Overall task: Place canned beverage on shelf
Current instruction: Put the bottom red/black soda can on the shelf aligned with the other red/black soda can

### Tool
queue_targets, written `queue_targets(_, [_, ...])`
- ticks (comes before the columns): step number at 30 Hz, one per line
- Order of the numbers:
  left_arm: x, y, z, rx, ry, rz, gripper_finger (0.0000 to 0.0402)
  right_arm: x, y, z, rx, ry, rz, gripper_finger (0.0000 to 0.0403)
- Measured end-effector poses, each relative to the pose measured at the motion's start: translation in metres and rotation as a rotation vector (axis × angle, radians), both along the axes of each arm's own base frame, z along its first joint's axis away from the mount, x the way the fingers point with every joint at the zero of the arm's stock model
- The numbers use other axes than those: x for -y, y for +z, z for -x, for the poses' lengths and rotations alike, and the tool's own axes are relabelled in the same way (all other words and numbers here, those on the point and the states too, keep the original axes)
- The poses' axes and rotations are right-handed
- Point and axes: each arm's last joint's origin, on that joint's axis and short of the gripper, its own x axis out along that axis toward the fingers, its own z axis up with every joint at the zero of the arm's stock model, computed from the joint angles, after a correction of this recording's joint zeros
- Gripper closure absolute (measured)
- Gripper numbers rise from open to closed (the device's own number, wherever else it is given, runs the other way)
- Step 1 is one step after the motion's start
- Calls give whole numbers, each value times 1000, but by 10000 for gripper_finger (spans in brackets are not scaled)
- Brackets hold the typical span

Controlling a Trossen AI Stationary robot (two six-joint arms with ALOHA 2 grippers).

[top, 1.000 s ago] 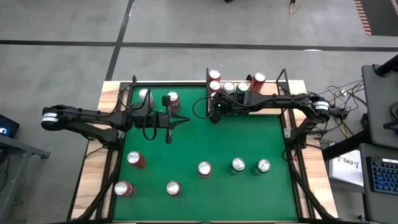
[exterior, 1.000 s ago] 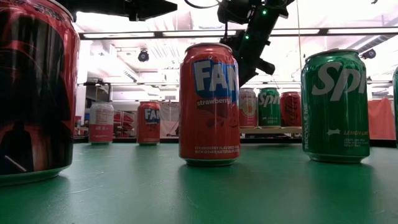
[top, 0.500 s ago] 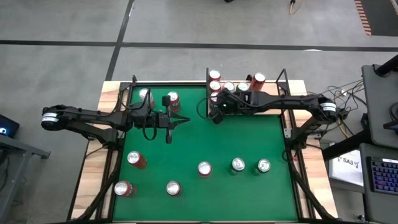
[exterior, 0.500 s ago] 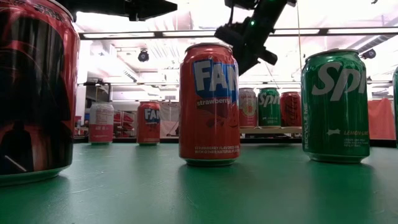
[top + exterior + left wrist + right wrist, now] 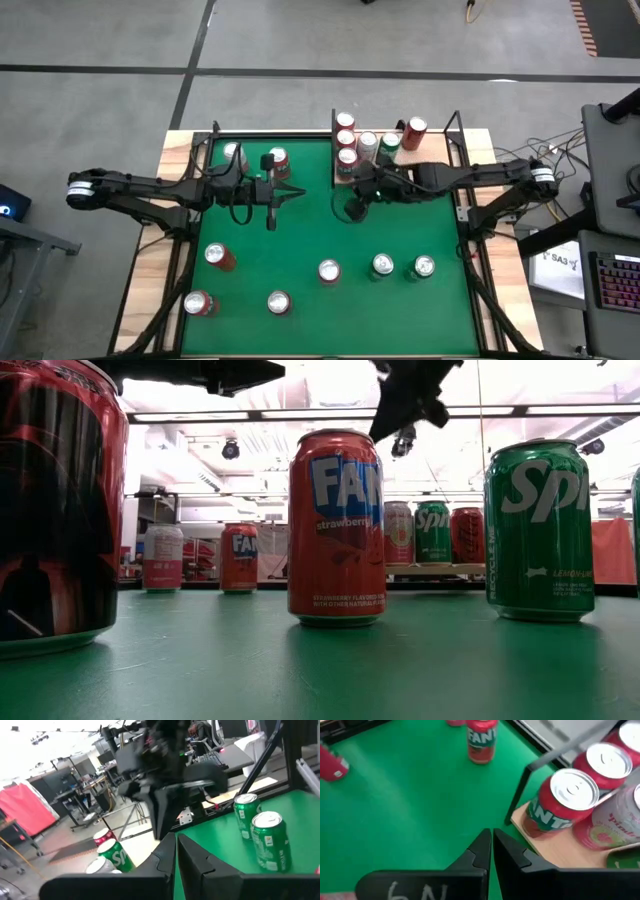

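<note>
On pale wooden shelf point(image 5: 547, 845), glossy cylindrical cans point(image 5: 559, 805), black-rod edged.

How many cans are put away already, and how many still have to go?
Done: about six cans stand on the pale wooden shelf with black rods. In hand: nothing; the right gripper hangs shut and empty beside the shelf, the left gripper waits shut over the green felt table. Left: eight cans on the felt, like the red Fanta can and the green Sprite can.
</note>
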Motion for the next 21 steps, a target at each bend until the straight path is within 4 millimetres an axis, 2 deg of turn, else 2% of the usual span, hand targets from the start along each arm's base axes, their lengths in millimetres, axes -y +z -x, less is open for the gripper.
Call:
queue_targets(8, [6,-5,0,-36,-12,256,402,-38,9,16,22,127,65,394])
queue_targets(21, [49,-3,2,-45,-160,441,402,-67,10,24,11,252,125,394])
